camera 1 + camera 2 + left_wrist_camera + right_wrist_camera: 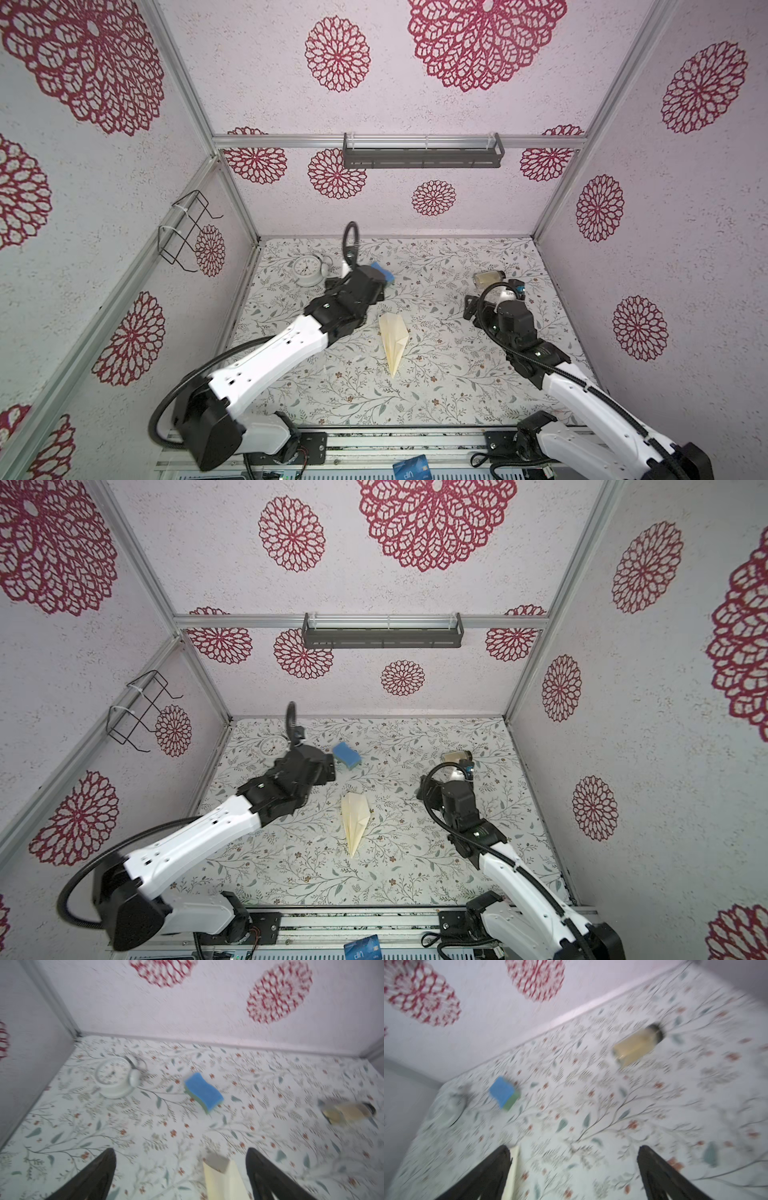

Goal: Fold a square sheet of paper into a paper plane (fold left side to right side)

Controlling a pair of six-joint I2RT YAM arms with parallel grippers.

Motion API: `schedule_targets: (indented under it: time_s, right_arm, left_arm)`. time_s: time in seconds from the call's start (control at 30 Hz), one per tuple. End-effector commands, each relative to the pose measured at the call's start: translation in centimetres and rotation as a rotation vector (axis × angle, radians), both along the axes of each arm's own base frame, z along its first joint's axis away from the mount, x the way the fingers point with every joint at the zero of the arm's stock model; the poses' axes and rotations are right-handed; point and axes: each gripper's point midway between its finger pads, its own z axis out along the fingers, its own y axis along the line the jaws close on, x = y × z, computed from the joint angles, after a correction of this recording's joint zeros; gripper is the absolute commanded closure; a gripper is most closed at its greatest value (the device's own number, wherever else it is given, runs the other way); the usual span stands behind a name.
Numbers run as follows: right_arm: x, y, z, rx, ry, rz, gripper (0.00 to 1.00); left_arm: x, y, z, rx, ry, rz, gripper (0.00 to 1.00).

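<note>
The square sheet of paper lies folded into a narrow cream dart, the paper plane [393, 334] [355, 816], flat in the middle of the floral table with its point towards the front edge. My left gripper [368, 286] [180, 1151] hovers to the left of and behind the plane's blunt end, open and holding nothing; that end [224, 1178] shows between its fingers in the blurred left wrist view. My right gripper [473, 309] [574, 1149] hangs off to the plane's right, open and empty. A sliver of cream paper [515, 1167] shows beside one finger.
A white alarm clock [306, 271] and a blue sponge [347, 755] sit at the back left. A small jar [490, 277] lies at the back right. A blue card [411, 467] rests on the front rail. A wire rack [185, 232] and a grey shelf [422, 156] hang on the walls.
</note>
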Motion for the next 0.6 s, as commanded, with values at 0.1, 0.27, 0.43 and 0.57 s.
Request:
schedule_targets:
  time_s: [0.1,0.27,0.43,0.57]
  right_arm:
    - [1.5,-9.9,-6.6,-0.433,0.129,-0.349,0.02]
    - [5.2,-6.4,-5.9,-0.437,-0.096,-0.072,0.01]
    - [5.0,-8.8,-7.2,-0.323,-0.133,-0.110,0.01]
    - [5.0,-8.6,-7.1,-0.354,-0.111,-0.125,0.01]
  left_arm:
    - [-1.6,14.1,-5.1,0.188,-0.181,0.208,0.01]
    - [0.5,16.5,-10.5,0.171,-0.223,0.216,0.01]
    - [4.2,15.0,-12.6,0.232,-0.255,0.092,0.01]
    - [4.5,15.3,-13.2,0.172,-0.208,0.064,0.01]
